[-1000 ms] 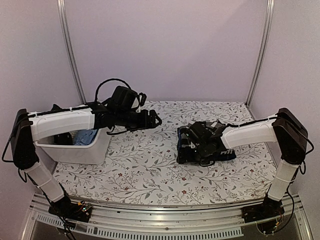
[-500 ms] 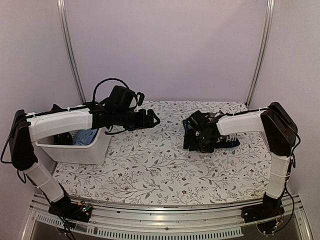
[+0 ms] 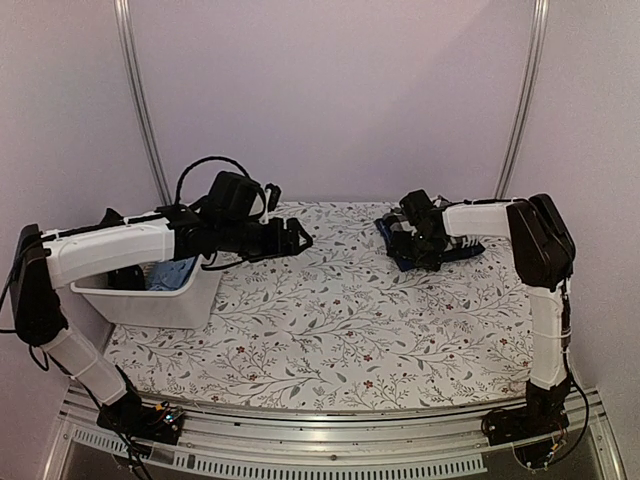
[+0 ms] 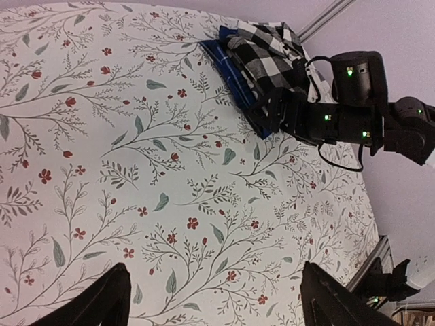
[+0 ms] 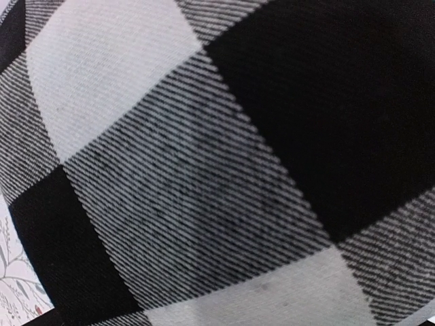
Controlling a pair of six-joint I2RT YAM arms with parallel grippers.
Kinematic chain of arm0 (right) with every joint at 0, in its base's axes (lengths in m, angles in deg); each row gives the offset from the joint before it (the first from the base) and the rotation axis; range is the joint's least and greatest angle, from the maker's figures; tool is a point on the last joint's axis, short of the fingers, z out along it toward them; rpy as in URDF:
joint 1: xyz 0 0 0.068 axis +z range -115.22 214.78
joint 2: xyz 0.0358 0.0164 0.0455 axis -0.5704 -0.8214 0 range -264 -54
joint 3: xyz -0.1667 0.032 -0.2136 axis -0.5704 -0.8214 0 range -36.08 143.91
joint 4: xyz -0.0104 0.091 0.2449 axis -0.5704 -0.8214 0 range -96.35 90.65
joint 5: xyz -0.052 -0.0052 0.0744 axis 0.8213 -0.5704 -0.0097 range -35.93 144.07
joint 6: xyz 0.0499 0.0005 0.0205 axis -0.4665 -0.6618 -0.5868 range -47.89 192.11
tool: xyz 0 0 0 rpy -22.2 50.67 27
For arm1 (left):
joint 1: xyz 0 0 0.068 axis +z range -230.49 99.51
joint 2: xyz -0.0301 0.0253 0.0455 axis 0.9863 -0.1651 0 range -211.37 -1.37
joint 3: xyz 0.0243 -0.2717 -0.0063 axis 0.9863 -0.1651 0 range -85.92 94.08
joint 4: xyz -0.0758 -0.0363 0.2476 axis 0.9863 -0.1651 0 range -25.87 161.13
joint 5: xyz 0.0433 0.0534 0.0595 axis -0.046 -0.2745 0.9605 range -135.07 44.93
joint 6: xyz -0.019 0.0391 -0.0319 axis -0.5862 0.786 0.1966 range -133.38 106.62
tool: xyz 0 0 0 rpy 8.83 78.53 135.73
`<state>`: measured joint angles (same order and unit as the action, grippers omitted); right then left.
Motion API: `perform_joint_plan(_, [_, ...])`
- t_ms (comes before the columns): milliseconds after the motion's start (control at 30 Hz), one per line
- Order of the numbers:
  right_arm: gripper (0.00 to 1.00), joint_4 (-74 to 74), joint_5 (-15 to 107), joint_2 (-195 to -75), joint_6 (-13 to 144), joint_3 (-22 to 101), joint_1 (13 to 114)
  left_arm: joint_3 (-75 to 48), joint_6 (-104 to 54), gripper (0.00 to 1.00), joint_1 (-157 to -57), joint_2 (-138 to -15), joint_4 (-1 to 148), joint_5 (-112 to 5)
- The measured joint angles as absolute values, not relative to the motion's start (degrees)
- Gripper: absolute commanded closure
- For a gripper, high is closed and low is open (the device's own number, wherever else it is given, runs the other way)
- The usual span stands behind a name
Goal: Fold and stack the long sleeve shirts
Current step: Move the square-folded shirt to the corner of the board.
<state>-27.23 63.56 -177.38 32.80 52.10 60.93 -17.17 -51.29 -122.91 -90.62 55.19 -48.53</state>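
Observation:
The black-and-white buffalo check shirt [image 4: 265,51] lies folded on top of the folded navy plaid shirt [image 4: 236,80], as one stack at the back right of the table [image 3: 463,251]. My right gripper [image 3: 415,240] is down on the stack's near-left side. Check cloth [image 5: 204,176] fills the right wrist view and hides the fingers, so I cannot tell how the jaws stand. My left gripper [image 3: 298,238] hovers open and empty above the middle-left of the table, well apart from the stack; its fingertips [image 4: 102,302] show at the bottom of the left wrist view.
A white bin [image 3: 170,300] with blue cloth [image 3: 175,272] inside stands at the left under my left arm. The flowered tablecloth [image 3: 330,320] covers the table. Metal posts and walls close the back and sides.
My right arm has stretched out and moved the shirt stack from the table's middle right to the back right corner. My left gripper has drifted slightly back and left.

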Motion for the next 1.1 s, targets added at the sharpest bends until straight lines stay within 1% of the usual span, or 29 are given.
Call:
perform_joint_plan(167, [0.01,-26.8,61.1,-180.3,33.0,56.6,59.1,-17.5,-51.1,0.14,-122.2,-90.0,54.9,-48.7])
perform_joint_plan(333, [0.01,-25.0,58.2,-180.2,34.8,56.3,60.3,-18.4,-50.8,0.14,-121.7,-88.5,54.3,-48.7])
perform_joint_plan(600, [0.01,-22.6,51.2,-177.1,38.1,55.2,68.8,-19.2,-50.9,0.14,-121.3,-86.6,53.6,-49.2])
perform_joint_plan(733, [0.01,-22.4,47.2,-180.4,41.1,63.6,69.9,-19.2,-50.9,0.14,-121.3,-86.4,53.4,-49.4])
perform_joint_plan(867, [0.01,-20.7,44.1,-188.2,43.3,75.5,66.8,-19.2,-50.9,0.14,-121.3,-85.6,52.6,-49.4])
perform_joint_plan(933, [0.01,-20.2,43.3,-191.8,43.7,78.5,64.6,-19.2,-50.9,0.14,-121.2,-84.5,52.2,-49.3])
perform_joint_plan(1100, [0.01,-19.5,42.2,-197.6,44.3,81.5,59.7,-19.4,-50.9,0.14,-121.2,-81.3,51.8,-49.1])
